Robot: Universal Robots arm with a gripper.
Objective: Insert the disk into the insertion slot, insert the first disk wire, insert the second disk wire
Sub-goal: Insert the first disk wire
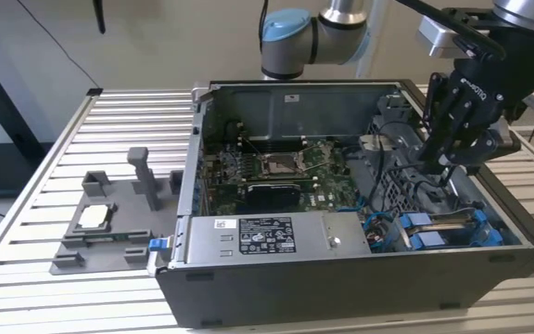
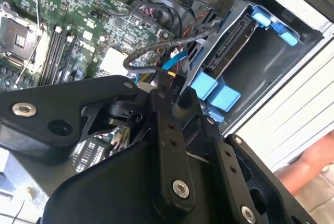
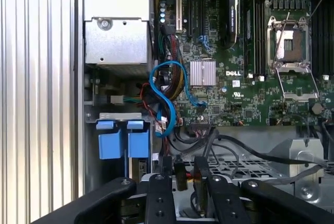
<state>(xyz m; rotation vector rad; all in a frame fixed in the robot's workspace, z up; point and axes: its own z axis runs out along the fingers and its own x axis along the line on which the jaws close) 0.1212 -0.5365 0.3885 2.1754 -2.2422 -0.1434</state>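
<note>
In the exterior view, the open computer case (image 1: 341, 285) is seen on a slatted table (image 1: 53, 139), with the power-supply box (image 1: 267, 236) set against its near wall. A grey fixture block (image 1: 109, 229) stands beside the case on the exterior view's left.

The disk (image 1: 448, 223) is seated in its blue carrier in the drive bay, at the near corner on the exterior view's right. Much of it is hidden by the bay walls.

Just beyond the disk, the gripper (image 1: 446, 167) is held pointing steeply downward over the drive cage, above the disk and apart from it. In the first wrist view a small dark connector (image 3: 180, 174) is seen at the gripper's tip. Whether it is clamped or merely lies there cannot be told.

Farther back lies the motherboard (image 1: 277, 167). Behind the case rises the arm's blue-capped joint (image 1: 290, 42), and the arm's upper links are cut off by the frame.
</note>
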